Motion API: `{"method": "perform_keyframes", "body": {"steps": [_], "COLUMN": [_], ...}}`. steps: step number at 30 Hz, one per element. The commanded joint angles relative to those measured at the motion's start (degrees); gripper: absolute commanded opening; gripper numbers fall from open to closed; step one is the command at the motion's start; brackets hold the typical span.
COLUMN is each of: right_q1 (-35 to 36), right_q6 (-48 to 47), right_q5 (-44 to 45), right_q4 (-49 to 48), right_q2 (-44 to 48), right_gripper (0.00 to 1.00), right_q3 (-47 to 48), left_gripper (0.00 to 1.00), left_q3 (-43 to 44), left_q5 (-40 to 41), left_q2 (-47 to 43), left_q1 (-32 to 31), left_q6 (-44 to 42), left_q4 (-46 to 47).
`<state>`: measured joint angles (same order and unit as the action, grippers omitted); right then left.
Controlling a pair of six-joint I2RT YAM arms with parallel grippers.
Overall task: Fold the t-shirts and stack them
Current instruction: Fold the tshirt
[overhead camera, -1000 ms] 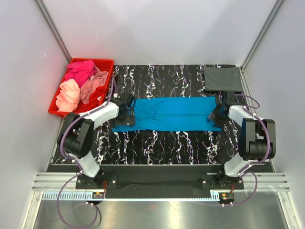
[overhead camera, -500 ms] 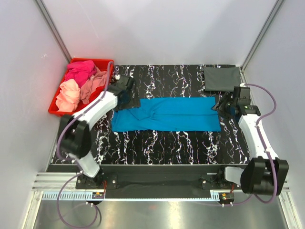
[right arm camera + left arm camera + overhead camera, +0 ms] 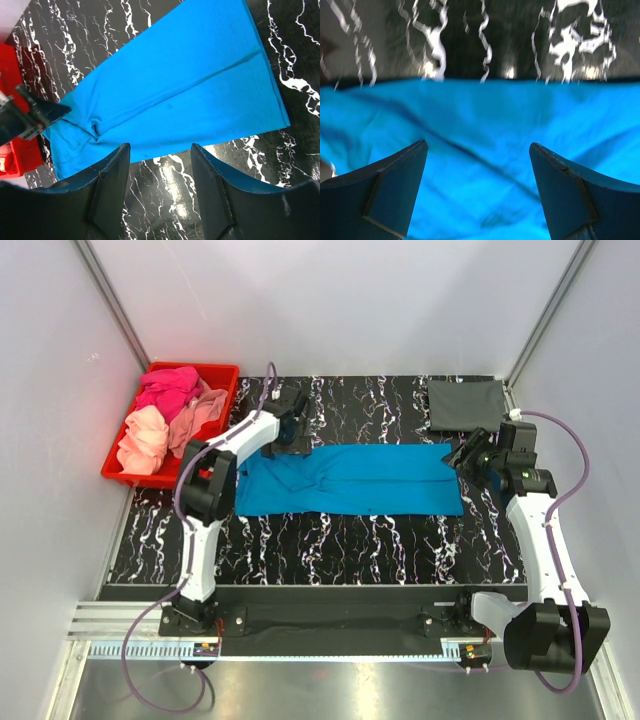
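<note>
Blue t-shirt lies flat beneath the left claw, which gapes wide and released. The right claw, also released and grasping nothing, hovers beside the shirt's end.

A broad strip of bare marbled table is kept free across the lower middle of the top view, below the blue shirt. The upper left is blocked by the red bin, and the upper right corner is taken up by the folded dark grey shirt. The blue shirt's upper left end is overhung by the left gripper, and its right end is flanked by the right gripper. All passage is bounded by the white walls.
</note>
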<state>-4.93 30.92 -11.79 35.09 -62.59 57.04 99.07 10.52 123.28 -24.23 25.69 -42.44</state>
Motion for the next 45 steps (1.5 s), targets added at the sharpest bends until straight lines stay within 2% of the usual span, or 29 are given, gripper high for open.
{"method": "perform_keyframes", "body": {"steps": [1, 11, 15, 19, 23, 26, 30, 31, 33, 35, 38, 42, 45], "right_q1": [0.0, 0.0, 0.0, 0.2, 0.8, 1.0, 1.1, 1.1, 1.1, 1.2, 1.1, 1.1, 1.1], "right_q6": [0.5, 2.4, 4.1, 4.5, 3.5, 3.0, 2.3, 2.1, 2.0, 2.0, 2.0, 1.7, 1.4], "right_q5": [-2.0, -2.0, -2.5, -2.4, -1.8, -1.8, -2.2, -2.4, -2.6, -3.1, -3.4, -3.9, -4.0], "right_q4": [-2.6, -7.0, -9.2, -10.6, -10.2, -10.0, -8.8, -8.6, -7.8, -7.5, -7.1, -6.2, -5.2], "right_q2": [1.2, 0.4, -0.8, -2.7, -4.5, -4.6, -3.2, -2.8, -1.3, 0.2, 2.0, 4.0, 5.4], "right_gripper": [0.60, 0.60, 0.60, 0.59, 0.59, 0.59, 0.59, 0.59, 0.59, 0.59, 0.59, 0.59, 0.59], "right_q3": [1.0, -2.1, -3.7, -5.0, -5.7, -6.5, -6.9, -6.8, -7.0, -7.5, -7.8, -7.6, -7.2], "left_gripper": [0.90, 0.90, 0.90, 0.90, 0.89, 0.89, 0.85, 0.81, 0.67, 0.63, 0.58, 0.57, 0.57], "left_q3": [4.5, 20.1, 23.5, 24.6, 24.9, 22.6, 20.9, 19.9, 15.3, 10.7, 5.3, -10.1, -15.2], "left_q5": [2.0, -1.6, -5.1, -12.8, -18.0, -15.4, -4.5, -0.6, 6.3, 9.5, 9.6, 6.7, 2.7], "left_q2": [4.1, 14.1, 15.8, 16.6, 13.6, 6.2, -2.9, -6.8, -10.8, -16.3, -22.8, -29.4, -30.0], "left_q1": [0.2, 0.8, 1.9, 3.3, 3.2, 1.9, 1.7, 1.7, 1.9, 1.8, 1.9, 2.2, 3.0], "left_q6": [-2.7, -3.8, -3.9, -2.5, -3.8, -6.4, -3.3, -0.6, 4.3, 13.3, 22.3, 33.2, 39.8], "left_q4": [0.2, 1.3, 5.8, 12.4, 16.9, 16.0, 6.5, 4.9, 1.6, -2.4, -5.0, -3.8, -3.1]}}
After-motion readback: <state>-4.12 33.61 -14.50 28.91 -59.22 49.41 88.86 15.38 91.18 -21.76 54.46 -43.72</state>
